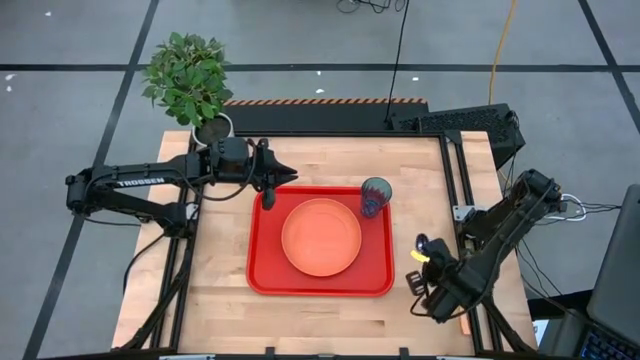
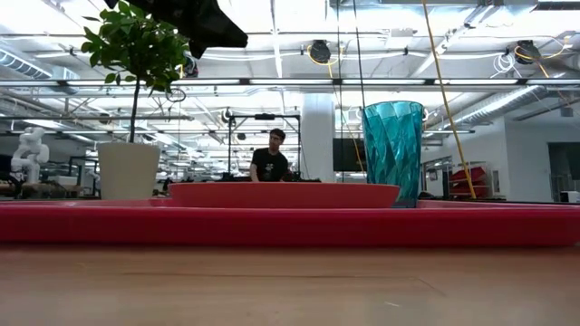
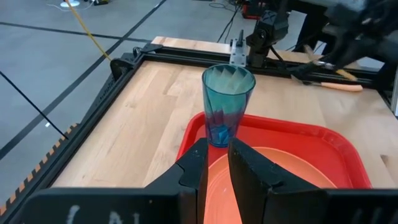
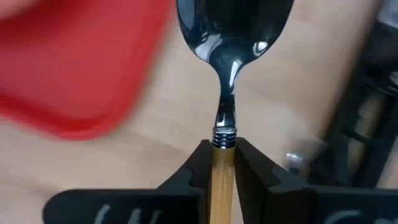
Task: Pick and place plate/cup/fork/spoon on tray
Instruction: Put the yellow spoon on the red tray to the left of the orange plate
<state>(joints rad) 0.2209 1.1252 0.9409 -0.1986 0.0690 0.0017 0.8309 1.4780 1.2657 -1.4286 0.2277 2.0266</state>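
Note:
The red tray (image 1: 262, 270) lies mid-table. The orange plate (image 1: 321, 237) lies flat in the tray's middle. The teal cup (image 1: 376, 197) stands upright on its base in the tray's far right corner. My right gripper (image 1: 424, 262) is to the right of the tray, shut on the spoon (image 4: 233, 25). My left gripper (image 3: 216, 168) hovers over the tray's far left corner, empty, its fingers close together, pointing toward the cup (image 3: 227, 102). An orange handle (image 3: 341, 86), apparently the fork's, lies on the table by the right edge, partly under my right arm. My right gripper pinches the spoon's orange handle (image 4: 222, 163) between its two fingers, at the handle's end next to the metal neck. The spoon lies along the fingers, its silver bowl (image 4: 233, 25) jutting out past the fingertips. It appears to be lifted clear of the table.
A potted plant in a white pot (image 1: 212, 128) stands at the table's far left corner, just behind my left arm. Bare wood lies in front of and to the left of the tray. A person (image 2: 270, 163) stands far off in the room.

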